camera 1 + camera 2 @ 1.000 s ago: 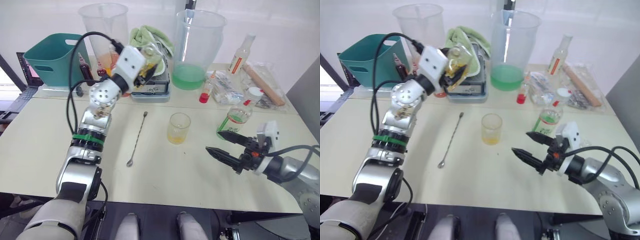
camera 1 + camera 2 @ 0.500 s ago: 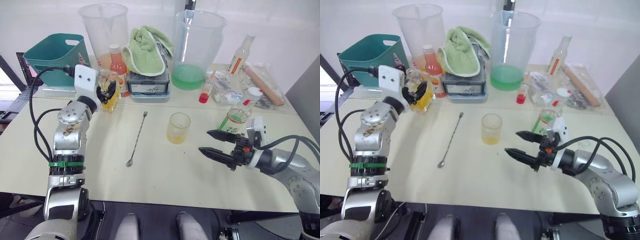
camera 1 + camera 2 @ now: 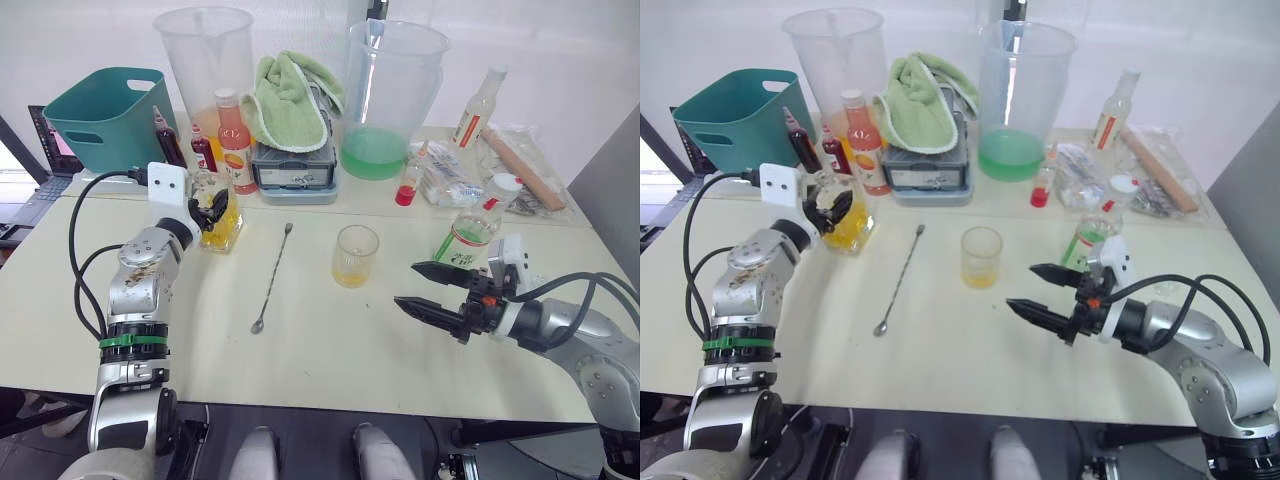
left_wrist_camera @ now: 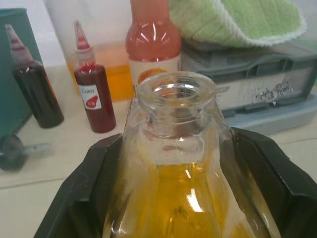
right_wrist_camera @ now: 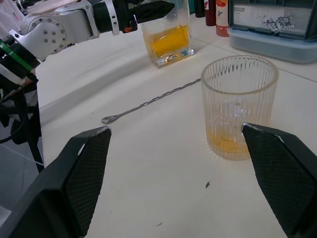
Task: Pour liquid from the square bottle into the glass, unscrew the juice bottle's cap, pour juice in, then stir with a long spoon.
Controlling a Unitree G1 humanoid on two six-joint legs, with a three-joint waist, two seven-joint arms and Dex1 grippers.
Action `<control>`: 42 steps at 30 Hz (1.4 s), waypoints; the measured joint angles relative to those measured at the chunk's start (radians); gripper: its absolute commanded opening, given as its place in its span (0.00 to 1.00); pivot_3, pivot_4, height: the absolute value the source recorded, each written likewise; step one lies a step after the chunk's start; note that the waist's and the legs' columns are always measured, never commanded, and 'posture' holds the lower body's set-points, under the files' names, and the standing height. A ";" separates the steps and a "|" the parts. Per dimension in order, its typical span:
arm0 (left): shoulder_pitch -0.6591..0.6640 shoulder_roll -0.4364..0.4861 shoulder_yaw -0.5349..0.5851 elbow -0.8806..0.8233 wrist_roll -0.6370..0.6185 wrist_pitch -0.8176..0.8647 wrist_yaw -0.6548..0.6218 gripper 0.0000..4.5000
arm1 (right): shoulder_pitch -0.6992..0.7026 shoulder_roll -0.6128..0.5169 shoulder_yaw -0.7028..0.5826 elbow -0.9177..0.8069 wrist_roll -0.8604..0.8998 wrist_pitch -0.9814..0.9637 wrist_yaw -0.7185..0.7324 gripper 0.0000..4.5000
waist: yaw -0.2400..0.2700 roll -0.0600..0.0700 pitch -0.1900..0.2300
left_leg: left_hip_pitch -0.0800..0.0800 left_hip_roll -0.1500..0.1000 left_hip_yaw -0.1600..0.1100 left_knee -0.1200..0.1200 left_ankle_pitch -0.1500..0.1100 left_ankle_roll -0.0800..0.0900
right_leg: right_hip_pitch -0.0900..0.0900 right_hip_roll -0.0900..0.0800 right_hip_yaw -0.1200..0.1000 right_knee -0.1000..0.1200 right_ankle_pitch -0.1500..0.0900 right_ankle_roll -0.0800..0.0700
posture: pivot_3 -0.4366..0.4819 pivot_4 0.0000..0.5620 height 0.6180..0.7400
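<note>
Left end effector [image 3: 212,207] clamped around square bottle [image 4: 173,163], neck unstoppered, right end effector [image 3: 428,289] spread wide near glass [image 5: 238,113]

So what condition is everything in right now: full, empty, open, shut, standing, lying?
square bottle: upright on the table, unstoppered, partly full of yellow liquid
left gripper: shut on the square bottle
glass: upright, a little yellow liquid inside
juice bottle: upright, capped
long spoon: lying flat
right gripper: open, empty
</note>
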 measured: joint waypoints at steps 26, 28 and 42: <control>-0.229 0.094 0.013 -0.103 -0.067 -0.024 -0.061 0.99 | -0.016 0.022 -0.007 -0.029 0.034 0.035 -0.033 1.00 | 0.001 0.000 0.000 | 0.002 0.000 0.000 0.000 0.000 0.000 | 0.002 0.000 0.000 -0.001 0.000 0.000 | 0.48 0.27 0.89; -0.294 0.117 -0.013 -0.150 -0.085 0.004 -0.107 0.99 | -0.039 0.021 -0.008 -0.026 0.040 0.035 -0.028 1.00 | -0.001 0.000 0.000 | 0.002 0.000 0.000 0.000 0.000 0.000 | 0.003 0.000 0.000 -0.002 0.000 0.000 | 0.48 0.27 0.89; -0.045 0.236 -0.103 -0.555 -0.312 0.351 -0.339 0.99 | -0.044 0.008 -0.020 0.039 -0.011 -0.029 0.033 1.00 | -0.027 0.000 0.000 | 0.005 0.001 0.000 -0.004 0.000 0.000 | 0.002 0.000 0.000 0.000 -0.002 0.000 | 0.48 0.27 0.89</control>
